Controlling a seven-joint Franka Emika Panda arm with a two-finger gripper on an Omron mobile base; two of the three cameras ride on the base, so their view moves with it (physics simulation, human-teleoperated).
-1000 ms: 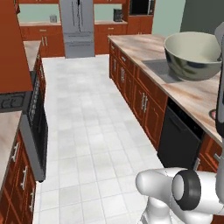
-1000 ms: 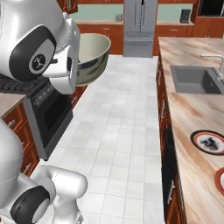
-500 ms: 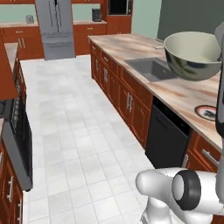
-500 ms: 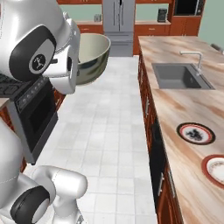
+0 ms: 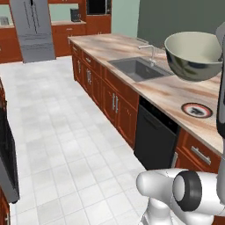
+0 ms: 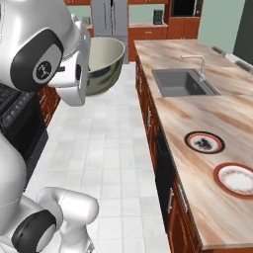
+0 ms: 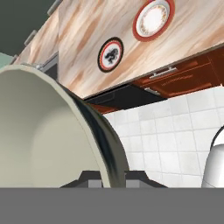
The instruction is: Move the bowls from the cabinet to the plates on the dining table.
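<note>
the metal bowl (image 5: 193, 55) hangs in the air above the floor, beside the dining table (image 6: 197, 128), carried upright with its cream inside facing up. it looks stiff and smooth, probably slippery on the shiny outside and light enough for one pinch, so the thin rim is the sensible place to hold it. the gripper (image 7: 114, 177) is narrow and clamped on that rim, one tip inside the wall and one outside. a hold this far off centre could let the bowl swing or twist, i judge, so a level, slow carry suits it.

on the marble top the black-rimmed plate (image 6: 204, 143) lies nearer the sink (image 6: 183, 82), and the red-rimmed plate (image 6: 236, 179) sits just beyond it toward the near end; the two are apart, both bare. the faucet (image 6: 196, 63) stands well away from the plates. the table's long edge lies between bowl and plates, so the bowl must clear it while high. the tiled floor (image 5: 66, 132) offers wide room.
</note>
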